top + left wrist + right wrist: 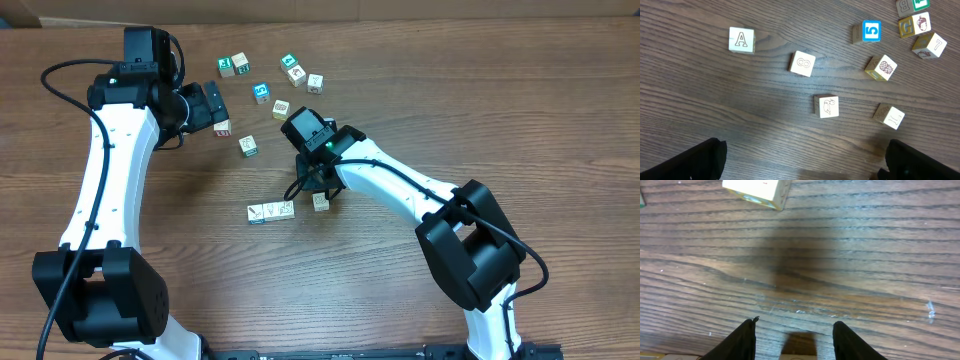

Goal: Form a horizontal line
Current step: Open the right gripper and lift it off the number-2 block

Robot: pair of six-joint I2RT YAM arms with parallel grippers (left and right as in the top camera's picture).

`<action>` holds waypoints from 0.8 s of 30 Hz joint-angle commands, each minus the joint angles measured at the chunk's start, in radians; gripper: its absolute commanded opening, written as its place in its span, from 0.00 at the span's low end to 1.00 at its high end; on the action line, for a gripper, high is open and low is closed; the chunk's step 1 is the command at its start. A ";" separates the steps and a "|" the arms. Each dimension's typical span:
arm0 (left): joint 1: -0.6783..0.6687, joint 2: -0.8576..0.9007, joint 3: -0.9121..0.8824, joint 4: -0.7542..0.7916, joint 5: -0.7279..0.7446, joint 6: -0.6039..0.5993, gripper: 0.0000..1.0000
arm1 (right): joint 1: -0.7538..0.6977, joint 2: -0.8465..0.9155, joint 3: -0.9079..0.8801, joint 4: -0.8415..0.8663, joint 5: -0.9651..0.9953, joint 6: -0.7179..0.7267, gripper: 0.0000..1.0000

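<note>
Running left to right in the overhead view, its blue-edged left end a shade lower, the horizontal line (271, 212) lay as what looked like three touching cubes, so the work seemed well on but unfinished. A fourth cube (320, 203) stood just right of the line, not touching it. The right gripper (794, 335) straddled that cube, jaws partly apart, gripping nothing. Up-left of the line the left gripper (805, 150) hung wide open and empty, and loose cubes (262, 92) lay beyond the line.
</note>
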 commanded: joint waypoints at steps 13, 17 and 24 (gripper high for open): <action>0.000 -0.002 0.014 0.002 0.000 0.007 1.00 | -0.232 -0.008 -0.002 -0.133 -0.266 -0.005 1.00; 0.000 -0.002 0.014 0.002 0.000 0.007 1.00 | -0.259 -0.008 -0.002 -0.213 -0.275 -0.004 0.32; 0.000 -0.002 0.014 0.002 0.000 0.007 1.00 | -0.223 -0.008 -0.011 -0.253 -0.272 -0.003 0.04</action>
